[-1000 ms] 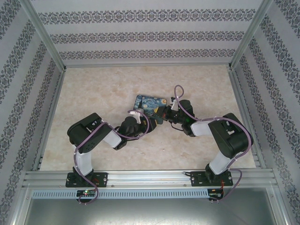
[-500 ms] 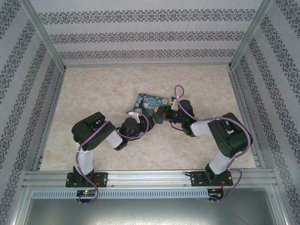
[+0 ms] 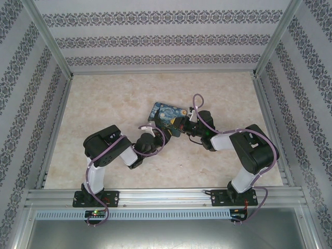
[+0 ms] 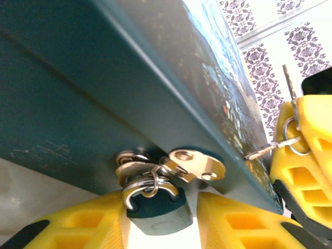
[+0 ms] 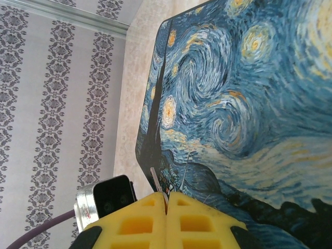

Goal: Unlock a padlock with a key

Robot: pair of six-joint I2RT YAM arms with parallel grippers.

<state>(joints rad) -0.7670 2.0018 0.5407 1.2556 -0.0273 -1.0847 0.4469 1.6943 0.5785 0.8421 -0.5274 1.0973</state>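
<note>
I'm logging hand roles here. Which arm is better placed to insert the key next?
Right: its gripper is shut on the key, while the left gripper straddles the padlock.

Near the centre of the frame, a flat rectangular box printed with a swirling blue night sky (image 3: 167, 115) lies on the pale marbled bench (image 3: 114, 98). The left gripper (image 3: 150, 126) reaches its lower-left corner; the right gripper (image 3: 179, 123) meets its lower-right edge.

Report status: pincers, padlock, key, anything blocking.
Left pincer open around the padlock, which hangs from the box's hasp. Right pincer shut on the key. Key not yet at padlock; painted box beside both.
</note>
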